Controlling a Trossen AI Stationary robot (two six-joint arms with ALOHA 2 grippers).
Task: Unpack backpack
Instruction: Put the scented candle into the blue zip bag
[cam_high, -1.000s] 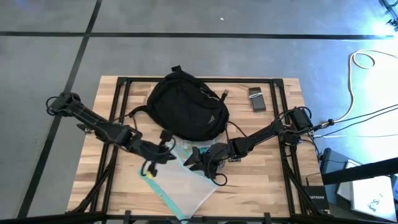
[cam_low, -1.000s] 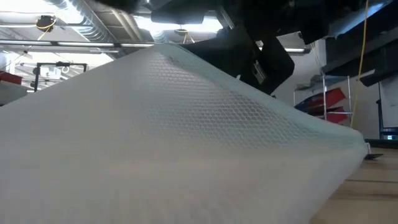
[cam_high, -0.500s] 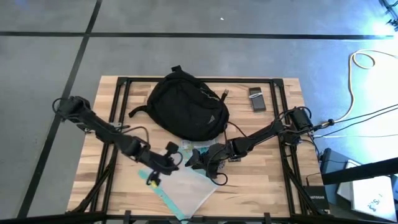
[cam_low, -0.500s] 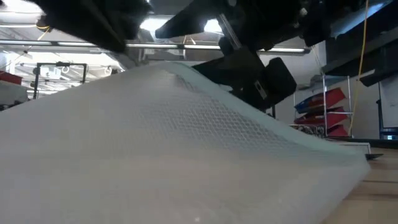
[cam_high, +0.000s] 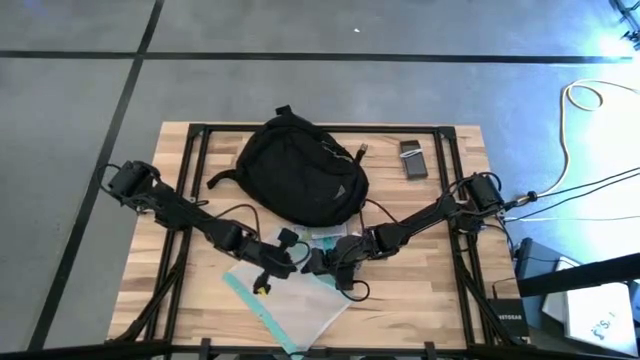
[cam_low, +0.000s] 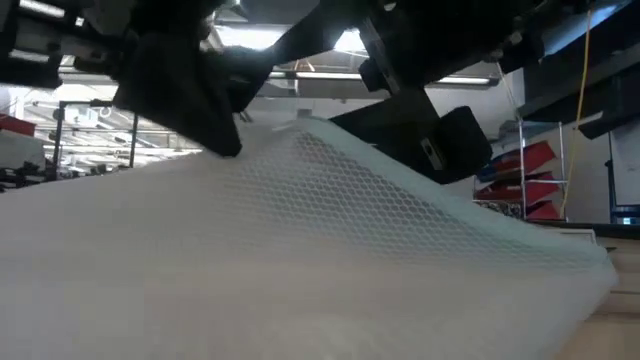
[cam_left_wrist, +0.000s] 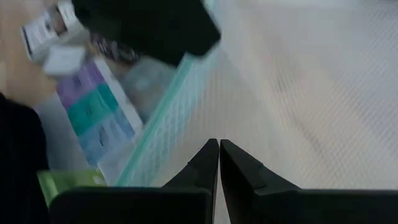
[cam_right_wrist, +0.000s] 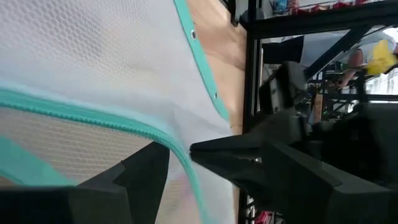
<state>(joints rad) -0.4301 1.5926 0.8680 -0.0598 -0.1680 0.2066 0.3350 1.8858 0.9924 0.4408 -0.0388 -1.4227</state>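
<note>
The black backpack lies at the far middle of the table, and no gripper touches it. In front of it lies a translucent mesh pouch with a teal zip edge. Small coloured packets show through the pouch. My right gripper is at the pouch's far edge, part open, and that edge stands up in a peak. My left gripper is shut and points slanting down at the mesh face beside the teal edge, close to the right gripper. My left gripper's shut fingertips stand at the pouch's mesh face just inside the teal edge; I cannot tell whether they touch it. My right gripper has the pouch's teal zip edge between its two open fingers, coming from the table's right and slanting a little down. That edge is lifted, and the pouch's near part lies on the table.
A small dark device and a cable end lie at the far right of the table. Black frame rails run along both sides. Bare wood shows at the near right.
My left gripper, still shut, has gone down and toward the table's right, over the pouch and up to my right gripper. My right gripper has rolled while staying part open. The pouch's raised edge stays up.
</note>
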